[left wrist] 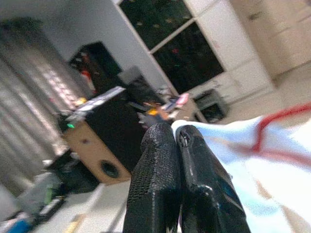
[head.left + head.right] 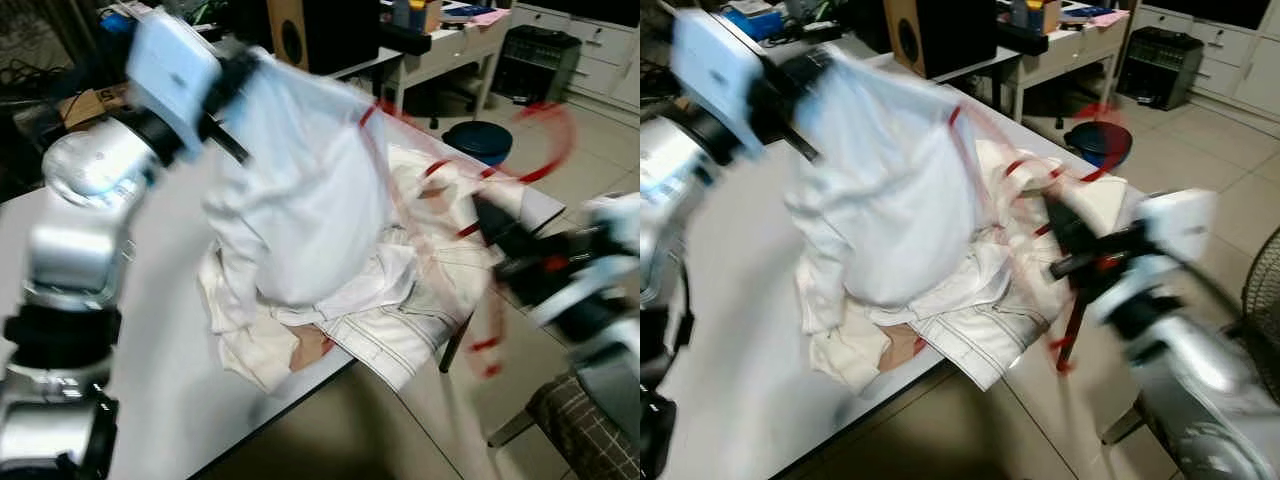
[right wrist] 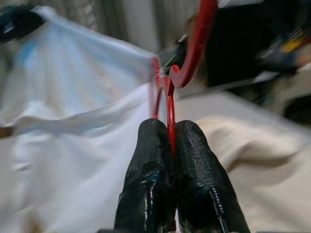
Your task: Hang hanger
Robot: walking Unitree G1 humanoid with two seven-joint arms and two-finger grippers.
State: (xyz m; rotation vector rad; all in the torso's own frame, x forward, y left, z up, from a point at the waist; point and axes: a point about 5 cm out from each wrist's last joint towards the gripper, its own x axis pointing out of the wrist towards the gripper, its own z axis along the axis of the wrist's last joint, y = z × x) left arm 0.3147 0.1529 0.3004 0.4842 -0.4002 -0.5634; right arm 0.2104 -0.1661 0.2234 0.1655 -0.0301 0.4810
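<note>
Task early/mid by my read: hanger (image 3: 167,92) partly in shirt (image 2: 300,200), nothing hung yet, no rail in sight.

L gripper (image 1: 181,141) pinched tight on shirt fabric, lifting it above table (image 2: 150,360).

R gripper (image 3: 170,145) clamped on hanger, off table's right edge.

Hanger red, thin, badly blurred; one end under shirt shoulder.

More clothes (image 2: 400,310) heaped below. Left: seat shirt, find rail, hook on.

- No text, label, brand, number or sign can be read in any of the views.
- Motion blur smears the clutter on the far bench (image 2: 440,45); any print there is illegible.
</note>
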